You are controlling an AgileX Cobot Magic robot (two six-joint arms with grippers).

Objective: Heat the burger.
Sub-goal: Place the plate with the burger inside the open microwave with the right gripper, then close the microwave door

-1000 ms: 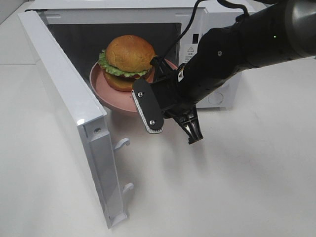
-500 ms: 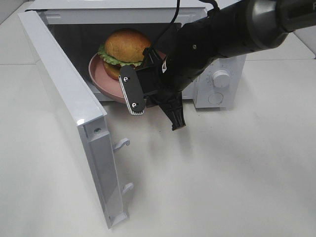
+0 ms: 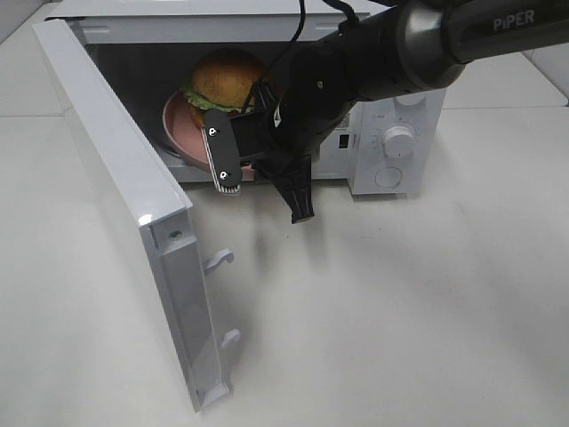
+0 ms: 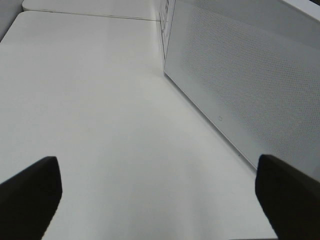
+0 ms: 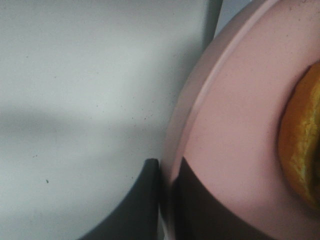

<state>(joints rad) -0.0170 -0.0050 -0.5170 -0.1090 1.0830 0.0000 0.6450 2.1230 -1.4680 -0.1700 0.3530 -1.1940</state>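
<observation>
The right arm, black and thick, comes in from the right and slopes down toward the left, with its wrist bent low at the end. The right gripper is pinched tight, one dark finger on either side of the plate rim. The left gripper stands spread wide, its two dark fingers far apart, tilted forward and downward.

High camera overlooks the microwave; right wrist camera hugs the plate.
</observation>
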